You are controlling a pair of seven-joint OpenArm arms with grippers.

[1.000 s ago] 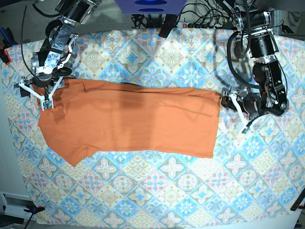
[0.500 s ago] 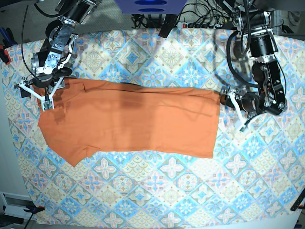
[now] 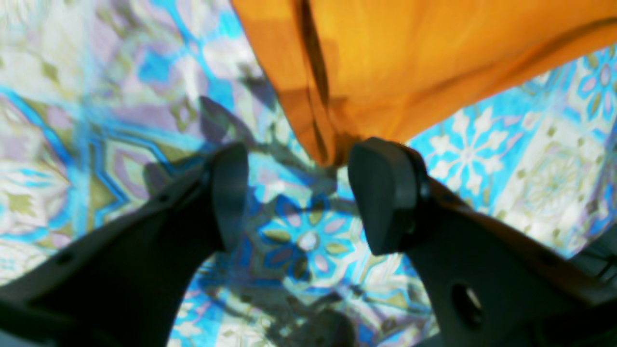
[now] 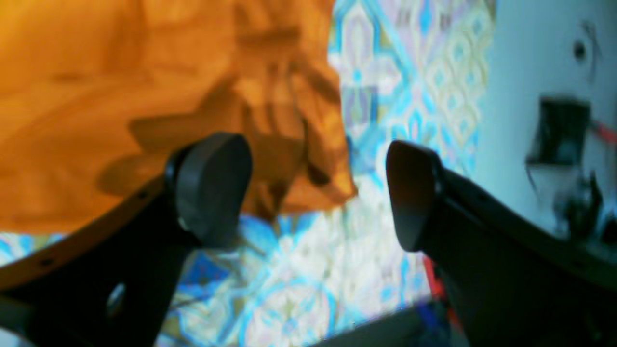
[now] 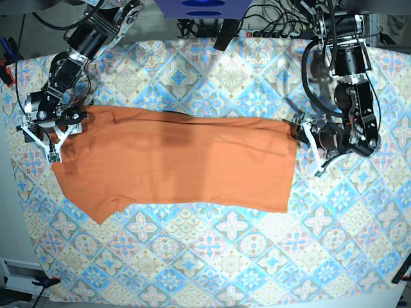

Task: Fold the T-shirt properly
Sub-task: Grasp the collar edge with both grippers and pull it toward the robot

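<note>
The burnt-orange T-shirt lies flat across the patterned tablecloth as a long band, with a sleeve at the lower left. My left gripper is open just off the shirt's upper right corner. In the left wrist view the gripper is open, and the shirt's corner tip lies just ahead of the gap. My right gripper is open at the shirt's upper left edge. In the right wrist view the gripper is open, with a crumpled corner of the shirt between the fingers. The neck label is hidden.
Cables and a power strip lie behind the table's far edge. A blue housing hangs over the back centre. The table's left edge runs close to my right gripper, with pale floor beyond it.
My right gripper has moved left and slightly down to the shirt's left edge. My left gripper has edged left toward the shirt's right corner. The shirt has not moved.
</note>
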